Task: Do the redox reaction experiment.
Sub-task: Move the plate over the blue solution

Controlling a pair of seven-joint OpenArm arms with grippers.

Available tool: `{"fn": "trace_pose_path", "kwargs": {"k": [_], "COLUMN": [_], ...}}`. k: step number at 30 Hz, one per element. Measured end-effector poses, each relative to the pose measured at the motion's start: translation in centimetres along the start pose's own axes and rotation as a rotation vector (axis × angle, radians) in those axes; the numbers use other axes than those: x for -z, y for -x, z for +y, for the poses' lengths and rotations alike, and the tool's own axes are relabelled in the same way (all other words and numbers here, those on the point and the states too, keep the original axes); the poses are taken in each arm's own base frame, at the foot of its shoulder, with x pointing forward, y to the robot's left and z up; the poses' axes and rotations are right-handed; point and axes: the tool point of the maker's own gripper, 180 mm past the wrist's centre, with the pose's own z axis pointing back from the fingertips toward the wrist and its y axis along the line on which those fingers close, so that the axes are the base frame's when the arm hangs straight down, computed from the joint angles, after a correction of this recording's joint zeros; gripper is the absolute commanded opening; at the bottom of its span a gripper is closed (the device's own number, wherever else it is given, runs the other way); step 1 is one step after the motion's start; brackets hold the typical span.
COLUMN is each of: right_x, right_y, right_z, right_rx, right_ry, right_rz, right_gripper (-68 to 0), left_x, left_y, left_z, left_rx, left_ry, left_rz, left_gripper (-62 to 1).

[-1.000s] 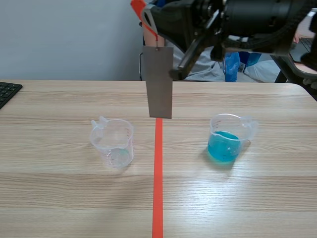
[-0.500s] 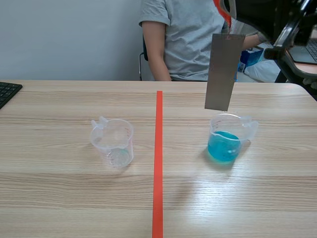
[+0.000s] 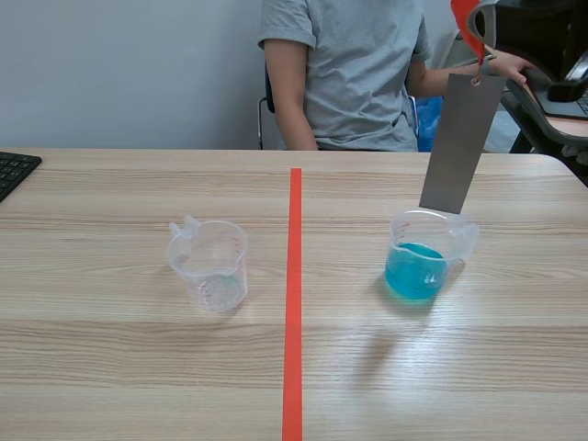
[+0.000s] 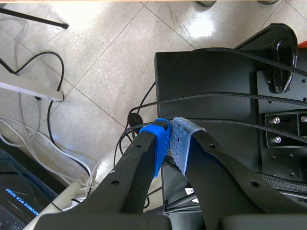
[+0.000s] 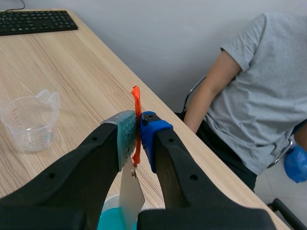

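Note:
A grey metal strip (image 3: 459, 144) hangs from an orange-red ribbon (image 3: 467, 26) above the beaker of blue liquid (image 3: 420, 254) on the table's right half; its lower end is just over the beaker's rim. My right gripper (image 5: 137, 135) is shut on the ribbon (image 5: 136, 122), with the strip (image 5: 130, 195) dangling below it over the blue beaker (image 5: 114, 219). An empty clear beaker (image 3: 211, 264) stands left of the tape line, also seen in the right wrist view as the clear beaker (image 5: 30, 120). My left gripper (image 4: 170, 142) is shut on nothing, off the table over the floor.
A person in a grey shirt (image 3: 354, 69) sits across the table. A black keyboard (image 3: 13, 170) lies at the far left edge. An orange-red tape line (image 3: 293, 294) runs down the middle of the table.
The right arm has carried the hanging strip from above the tape line rightward to over the blue beaker. Both beakers stay where they were.

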Motion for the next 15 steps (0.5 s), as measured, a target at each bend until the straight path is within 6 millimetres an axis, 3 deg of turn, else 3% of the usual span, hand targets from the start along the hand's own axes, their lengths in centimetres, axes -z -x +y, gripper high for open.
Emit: {"fn": "trace_pose_path", "kwargs": {"k": [15], "right_x": [-0.24], "right_y": [0.79], "right_z": [-0.91], "right_rx": [0.036], "right_ry": [0.023], "right_rz": [-0.011], "right_gripper": [-66.0], "left_x": [-0.01], "left_y": [0.08], "left_z": [0.01], "left_rx": [0.0], "left_ry": [0.0], "left_rz": [0.004], "left_gripper": [-55.6]}}
